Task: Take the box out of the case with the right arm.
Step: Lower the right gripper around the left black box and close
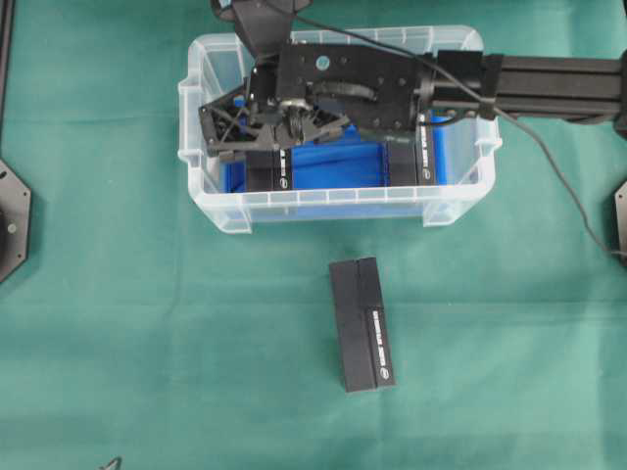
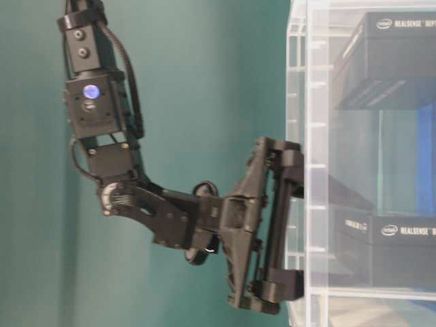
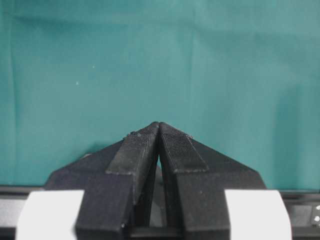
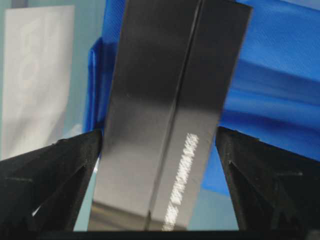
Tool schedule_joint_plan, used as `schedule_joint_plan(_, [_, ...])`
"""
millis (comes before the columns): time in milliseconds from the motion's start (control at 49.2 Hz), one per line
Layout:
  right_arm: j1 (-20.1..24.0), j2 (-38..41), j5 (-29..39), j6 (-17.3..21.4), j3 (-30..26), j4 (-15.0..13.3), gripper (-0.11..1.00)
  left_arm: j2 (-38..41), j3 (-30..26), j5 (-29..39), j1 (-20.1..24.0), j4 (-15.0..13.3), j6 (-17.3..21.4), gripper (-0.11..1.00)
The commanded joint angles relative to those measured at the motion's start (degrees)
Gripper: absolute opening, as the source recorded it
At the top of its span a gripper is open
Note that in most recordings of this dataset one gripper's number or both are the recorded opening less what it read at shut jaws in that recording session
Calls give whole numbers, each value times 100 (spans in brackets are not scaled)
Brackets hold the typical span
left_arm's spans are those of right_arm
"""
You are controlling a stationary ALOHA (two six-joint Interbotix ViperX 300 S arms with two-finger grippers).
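The clear case (image 1: 343,201) with a blue bottom lining stands at the back middle of the green cloth. A black box (image 1: 263,171) stands in its left part. My right gripper (image 1: 274,132) hangs over that box, the black arm reaching in from the right. In the right wrist view the box (image 4: 165,100) lies between the fingers of the right gripper (image 4: 160,137), which is open; the left finger is close to the box's edge and the right one is close to it too. My left gripper (image 3: 159,125) is shut and empty over bare cloth.
A second black box (image 1: 428,157) stands in the right part of the case. Another black box (image 1: 362,323) lies flat on the cloth in front of the case. From table level the right gripper (image 2: 293,218) sits against the case wall (image 2: 310,102).
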Motion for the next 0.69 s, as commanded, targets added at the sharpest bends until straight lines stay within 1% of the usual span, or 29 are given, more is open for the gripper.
schedule_joint_plan(0, [-26, -79, -167, 9, 0, -9, 94, 18, -70, -26, -18, 18, -9, 0])
schedule_joint_plan(183, [-26, 70, -237, 35, 0, 9, 94, 18, -70, -26, -18, 18, -18, 0])
schedule_joint_plan(345, [-26, 88, -246, 193, 0, 9, 94, 18, -70, -26, -18, 9, -9, 0])
schedule_joint_plan(670, [-26, 88, -237, 202, 0, 62, 94, 18, -62, -26, -18, 9, -18, 0])
